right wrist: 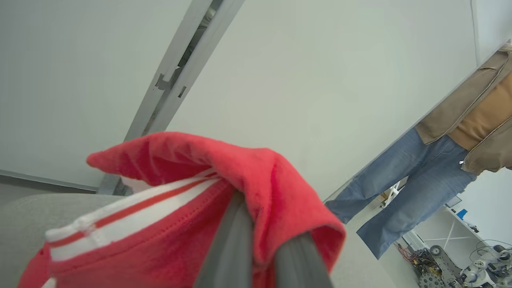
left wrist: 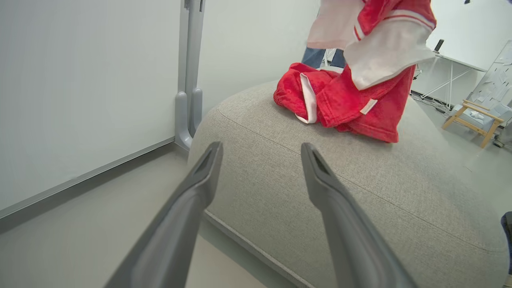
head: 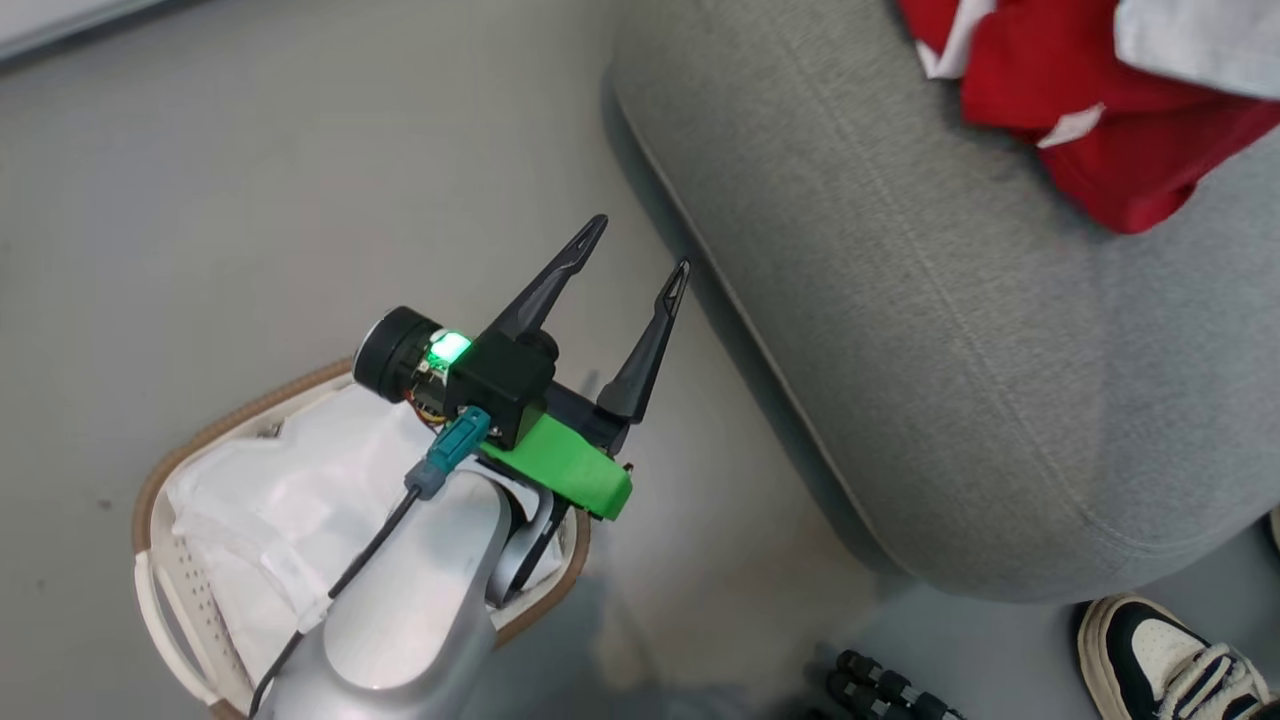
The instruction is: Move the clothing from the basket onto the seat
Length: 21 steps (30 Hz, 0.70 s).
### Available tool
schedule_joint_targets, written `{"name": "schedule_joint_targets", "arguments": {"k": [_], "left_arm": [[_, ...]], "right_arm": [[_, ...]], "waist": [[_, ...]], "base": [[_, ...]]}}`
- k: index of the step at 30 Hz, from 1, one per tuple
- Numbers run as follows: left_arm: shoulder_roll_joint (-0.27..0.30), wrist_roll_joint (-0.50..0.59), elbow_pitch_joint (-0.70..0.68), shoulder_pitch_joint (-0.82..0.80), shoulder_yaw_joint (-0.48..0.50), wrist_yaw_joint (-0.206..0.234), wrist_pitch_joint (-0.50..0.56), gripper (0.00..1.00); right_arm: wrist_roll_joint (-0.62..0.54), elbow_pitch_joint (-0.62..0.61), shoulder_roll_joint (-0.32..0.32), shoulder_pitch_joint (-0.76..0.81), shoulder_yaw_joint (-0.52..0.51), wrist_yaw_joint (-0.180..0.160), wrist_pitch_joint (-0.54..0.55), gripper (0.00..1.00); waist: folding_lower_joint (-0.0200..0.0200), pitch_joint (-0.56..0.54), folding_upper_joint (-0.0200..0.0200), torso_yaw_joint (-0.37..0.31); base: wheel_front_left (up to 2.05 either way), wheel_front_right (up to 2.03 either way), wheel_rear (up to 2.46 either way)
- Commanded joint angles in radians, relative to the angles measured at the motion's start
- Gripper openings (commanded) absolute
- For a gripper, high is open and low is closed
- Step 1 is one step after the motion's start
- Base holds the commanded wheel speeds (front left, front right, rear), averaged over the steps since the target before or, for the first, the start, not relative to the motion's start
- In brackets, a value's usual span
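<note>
1. Pale grey floor (head: 250, 200) across the left half of the head view. Large grey woven seat (head: 950, 380) across the right half, rounded edge toward lower centre.
2. In the left wrist view, white wall (left wrist: 80, 100) at left with a grey post (left wrist: 190, 80) against it. Wooden chair (left wrist: 476, 120) far off at the right edge.
3. Person (right wrist: 420, 180) in blue jeans and a brown jacket at the right of the right wrist view. Black-and-white shoe (head: 1160, 660) at lower right of the head view, on the floor just beside the seat.
4. Basket (head: 150, 560) at lower left of the head view, on the floor, apart from the seat. Inside, a crumpled white liner (head: 260, 510), partly covered by the pale forearm (head: 420, 600).
5. Red-and-white clothing (head: 1100, 130) on the seat at upper right of the head view. In the left wrist view, one heap lying on the cushion, another piece hanging over it from the top edge.
6. Left gripper (head: 640, 245) at centre of the head view, above the floor between basket and seat, fingers spread wide, holding nothing.
7. Right gripper (right wrist: 266, 224) at bottom centre of the right wrist view, fingers pressed together on a fold of the clothing with striped trim.
</note>
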Motion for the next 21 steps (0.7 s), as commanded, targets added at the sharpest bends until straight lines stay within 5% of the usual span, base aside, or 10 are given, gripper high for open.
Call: {"name": "schedule_joint_targets", "arguments": {"k": [1,11,13,14,15,16,21], "left_arm": [[0.013,0.011,-0.005,-0.026,0.000,-0.002,0.000,1.00],[0.009,0.026,-0.006,-0.057,0.017,-0.003,0.000,1.00],[0.008,0.026,-0.001,-0.056,0.021,-0.003,0.000,1.00],[0.008,0.027,0.001,-0.053,0.025,-0.003,0.000,1.00],[0.007,0.027,0.002,-0.050,0.030,-0.003,0.000,1.00],[0.006,0.026,0.006,-0.045,0.036,-0.003,0.000,1.00],[0.000,0.022,0.012,-0.013,0.059,-0.003,0.000,1.00]], "right_arm": [[-0.017,0.018,0.015,0.033,-0.014,-0.001,0.000,0.00],[-0.066,0.083,0.130,0.177,-0.173,-0.001,0.000,0.00],[-0.071,0.083,0.157,0.212,-0.196,-0.001,0.000,0.24],[-0.073,0.079,0.167,0.233,-0.210,-0.001,0.000,0.46],[-0.074,0.077,0.175,0.250,-0.220,-0.001,0.000,0.91],[-0.073,0.073,0.185,0.272,-0.234,-0.001,0.000,1.00],[-0.063,0.040,0.224,0.377,-0.291,-0.001,0.000,1.00]], "waist": [[-0.0001,0.094,0.0000,0.074],[-0.0001,0.146,0.0000,0.088],[-0.0001,0.140,0.0000,0.085],[-0.0001,0.134,0.0000,0.083],[-0.0001,0.129,0.0000,0.081],[-0.0001,0.120,0.0000,0.080],[-0.0001,0.068,0.0000,0.078]], "base": [[0.00,0.00,0.00],[0.00,0.00,0.00],[0.00,0.00,0.00],[0.00,0.00,0.00],[0.00,0.00,0.00],[0.00,0.00,0.00],[0.00,0.00,0.00]]}}
